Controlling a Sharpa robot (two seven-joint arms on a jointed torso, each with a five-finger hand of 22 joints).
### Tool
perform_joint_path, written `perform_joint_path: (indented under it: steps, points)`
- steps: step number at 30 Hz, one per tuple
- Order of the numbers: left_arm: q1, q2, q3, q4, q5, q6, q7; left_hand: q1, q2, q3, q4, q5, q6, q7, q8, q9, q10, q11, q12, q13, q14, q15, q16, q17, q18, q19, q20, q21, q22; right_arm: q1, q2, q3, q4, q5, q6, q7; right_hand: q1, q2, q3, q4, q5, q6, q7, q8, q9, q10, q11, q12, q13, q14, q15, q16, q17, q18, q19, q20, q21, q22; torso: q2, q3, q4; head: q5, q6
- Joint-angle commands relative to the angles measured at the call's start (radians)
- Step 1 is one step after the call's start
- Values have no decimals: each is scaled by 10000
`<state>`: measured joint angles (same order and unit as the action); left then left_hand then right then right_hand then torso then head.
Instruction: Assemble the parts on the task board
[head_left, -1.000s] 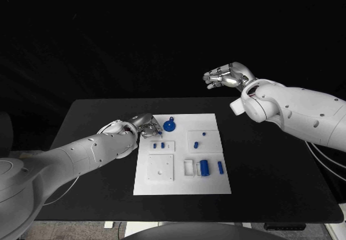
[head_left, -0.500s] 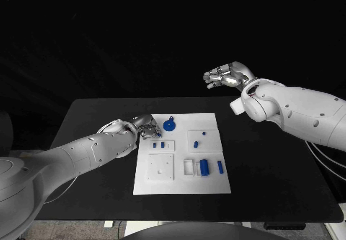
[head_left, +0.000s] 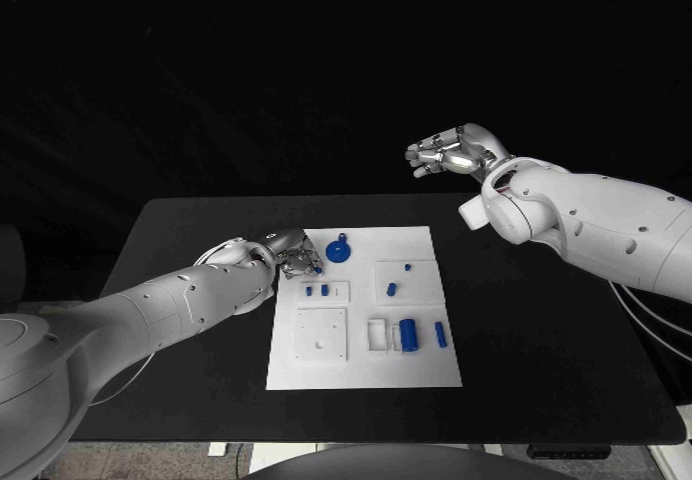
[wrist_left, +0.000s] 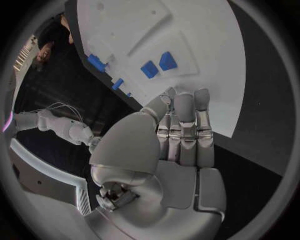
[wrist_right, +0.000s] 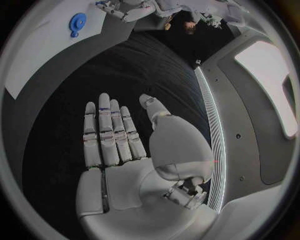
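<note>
**Task board status: parts loose, right hand empty**

The task board (head_left: 365, 305) lies at the table (head_left: 548, 340) centre, carrying blue parts (head_left: 410, 333). A round blue part (head_left: 339, 250) sits at its far left corner. The left hand (head_left: 293, 251) rests at that corner, fingers curled, holding a small blue part. The right hand (head_left: 451, 151) hovers beyond the far edge, fingers spread, empty.

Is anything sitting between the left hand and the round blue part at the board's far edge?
Nothing visible does. The left hand hovers at the task board's far left corner, and the round blue part lies just beside it on bare white board. The right hand is raised well away beyond the table.
</note>
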<state>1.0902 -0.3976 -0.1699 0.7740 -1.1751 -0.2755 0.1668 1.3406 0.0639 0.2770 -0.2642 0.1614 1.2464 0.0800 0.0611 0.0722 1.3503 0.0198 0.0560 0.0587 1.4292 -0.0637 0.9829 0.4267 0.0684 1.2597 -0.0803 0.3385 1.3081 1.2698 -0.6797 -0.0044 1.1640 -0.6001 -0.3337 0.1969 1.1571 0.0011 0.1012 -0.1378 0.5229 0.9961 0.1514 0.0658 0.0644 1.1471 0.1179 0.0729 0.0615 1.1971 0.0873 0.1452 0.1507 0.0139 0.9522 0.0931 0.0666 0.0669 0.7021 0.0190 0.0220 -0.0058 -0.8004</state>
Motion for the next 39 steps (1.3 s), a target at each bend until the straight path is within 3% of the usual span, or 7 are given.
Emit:
perform_joint_path:
  steps: [1,23,39]
  points:
    - [-44,57,-23,21,-129,325,-78,-46,82,53,-14,68,46,6,28,7,53,15,25,15,4,-22,2,2,165,45,-41,14,192,0,9,5,1,-31,150,114,11,-64,9,38,55,-16,34,-30,1,-39,17,-42,-15,-18,79,-34,-16,-139,-43,8,-5,-6,-3,1,-4,-10,-18]
    - [-45,-19,-20,70,240,103,267,-69,81,80,5,50,53,1,28,11,77,8,24,15,4,-26,-4,5,164,48,-44,30,180,-6,19,5,-28,-31,160,117,11,-64,9,38,55,-16,34,-30,1,-39,17,-42,-15,-18,79,-34,-16,-139,-43,8,-5,-6,-5,-18,13,-8,-10]
    - [-45,33,-20,12,305,92,118,-65,82,90,6,55,41,5,27,9,58,14,23,14,6,-24,-31,-7,162,51,-44,11,180,-8,26,5,-20,-31,171,112,8,-53,-3,36,55,-19,35,-31,1,-42,18,-40,-14,-22,82,-33,-21,-139,-51,10,-6,-6,-1,1,1,14,-6]
